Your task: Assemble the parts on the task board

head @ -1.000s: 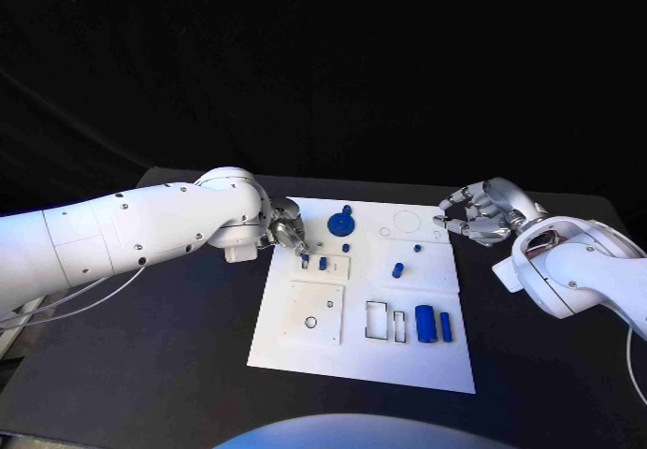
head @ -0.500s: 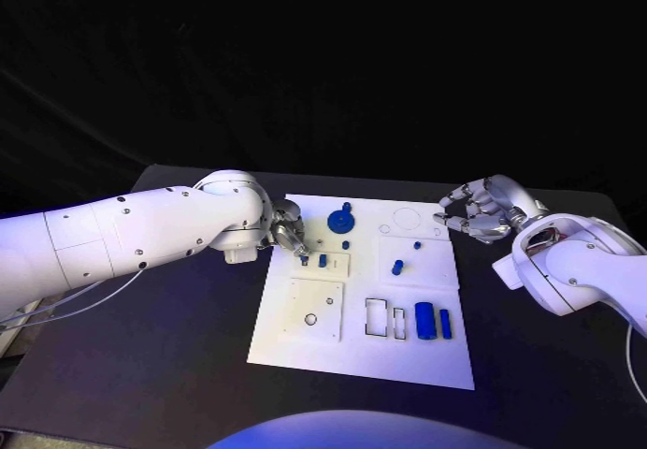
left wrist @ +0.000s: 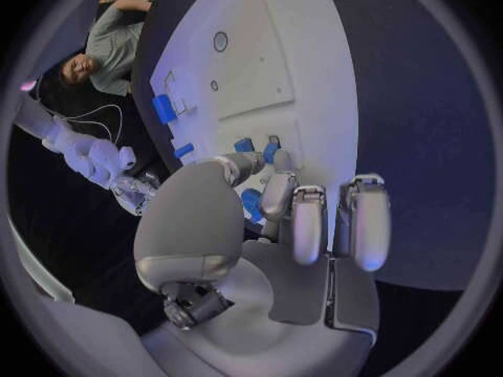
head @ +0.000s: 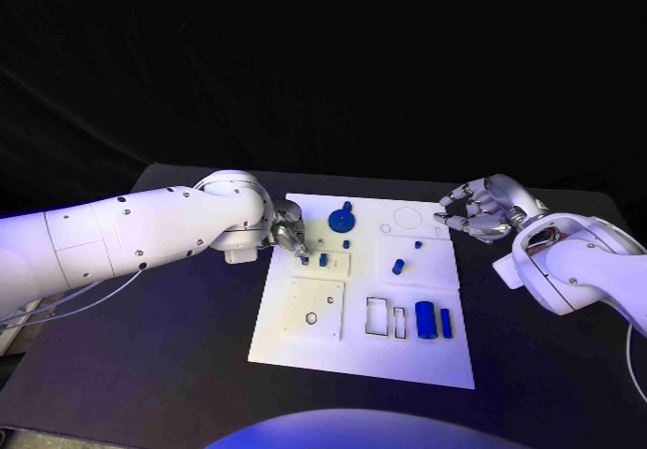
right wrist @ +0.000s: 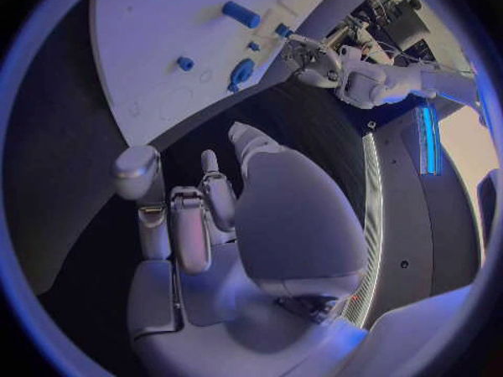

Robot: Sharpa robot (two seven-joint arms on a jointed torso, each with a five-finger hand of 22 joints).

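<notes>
The white task board (head: 304,327) lies in the middle of the table. My left hand (head: 287,234) hangs over its far left part, thumb and forefinger reaching down to two small blue parts (head: 305,260) (head: 323,259) that stand on a raised oblong plate. In the left wrist view those fingertips (left wrist: 275,161) come right up to the two parts (left wrist: 272,149), and a grip cannot be made out. A blue gear (head: 341,221) sits just beyond them. My right hand (head: 479,212) hovers at the board's far right corner, its fingers apart and holding nothing.
More blue parts lie on the board: a small peg (head: 347,245), a short piece (head: 398,268), a tiny one (head: 418,246), a cylinder (head: 424,321) and a bar (head: 445,324) beside two rectangular slots (head: 378,318). Black table (head: 162,374) surrounds the board.
</notes>
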